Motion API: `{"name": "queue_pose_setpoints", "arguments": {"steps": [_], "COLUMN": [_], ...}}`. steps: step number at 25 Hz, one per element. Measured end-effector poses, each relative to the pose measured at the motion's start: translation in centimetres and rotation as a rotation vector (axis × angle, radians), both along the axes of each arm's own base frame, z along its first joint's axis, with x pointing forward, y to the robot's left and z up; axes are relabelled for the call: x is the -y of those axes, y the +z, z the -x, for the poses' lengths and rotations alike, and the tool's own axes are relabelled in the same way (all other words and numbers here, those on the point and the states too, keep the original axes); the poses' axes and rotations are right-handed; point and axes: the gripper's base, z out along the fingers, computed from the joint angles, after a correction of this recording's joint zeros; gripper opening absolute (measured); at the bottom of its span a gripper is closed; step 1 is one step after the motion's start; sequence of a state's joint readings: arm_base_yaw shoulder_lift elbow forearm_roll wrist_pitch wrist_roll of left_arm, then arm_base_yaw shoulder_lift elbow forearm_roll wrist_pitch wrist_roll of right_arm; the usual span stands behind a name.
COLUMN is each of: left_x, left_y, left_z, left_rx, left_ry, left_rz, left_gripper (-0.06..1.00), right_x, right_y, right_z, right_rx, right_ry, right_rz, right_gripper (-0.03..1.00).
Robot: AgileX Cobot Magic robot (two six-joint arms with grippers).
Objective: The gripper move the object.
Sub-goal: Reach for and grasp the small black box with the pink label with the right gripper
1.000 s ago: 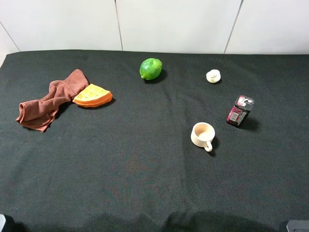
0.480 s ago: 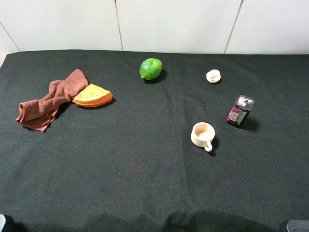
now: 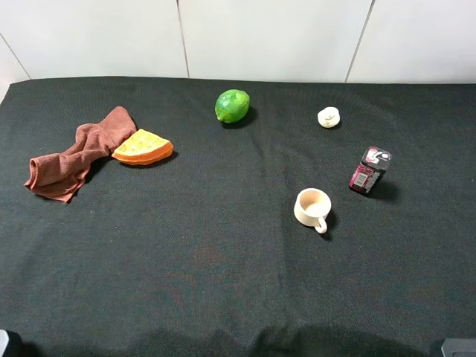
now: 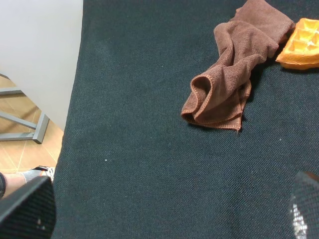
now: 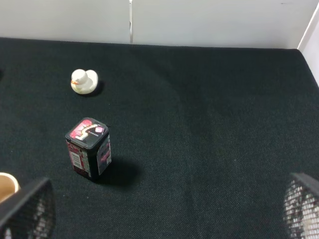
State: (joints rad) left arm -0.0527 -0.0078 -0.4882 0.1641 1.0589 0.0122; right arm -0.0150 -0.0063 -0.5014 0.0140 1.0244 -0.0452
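Right tool (image 5: 162,211) spread wide, empty, not yet at the box (image 5: 87,148) — upright on the bench (image 3: 223,282) near the mug (image 3: 312,208), not touching — tall and narrow, so an off-centre close could tip it.

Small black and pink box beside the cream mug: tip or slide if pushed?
The small upright black box with pink sides stands taller than wide, so a high push probably tips it. The woven black tablecloth likely resists sliding.
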Motion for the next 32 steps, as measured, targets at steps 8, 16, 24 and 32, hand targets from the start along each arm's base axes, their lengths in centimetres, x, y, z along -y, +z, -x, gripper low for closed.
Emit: {"name": "queue_pose_setpoints", "arguments": {"steps": [8,16,24,32], "left_x": [0.0,0.0,0.0,0.0], "left_y": [0.0,0.0,0.0,0.0], "left_z": [0.0,0.0,0.0,0.0], "left_rx": [0.0,0.0,0.0,0.0], "left_ry": [0.0,0.0,0.0,0.0], "left_rz": [0.0,0.0,0.0,0.0], "left_gripper": [0.99,0.99,0.99,0.99], "right_x": [0.2,0.2,0.1,-0.2], "right_y": [0.0,0.0,-0.1,1.5], "right_z": [0.0,0.0,-2.9,-7.9], "right_rx": [0.0,0.0,-0.181,-0.398], "right_ry": [-0.009,-0.006,0.008,0.031], "right_rz": [0.024,0.032,0.023,-0.015], "right_gripper": [0.69,0.69,0.69,0.69]}}
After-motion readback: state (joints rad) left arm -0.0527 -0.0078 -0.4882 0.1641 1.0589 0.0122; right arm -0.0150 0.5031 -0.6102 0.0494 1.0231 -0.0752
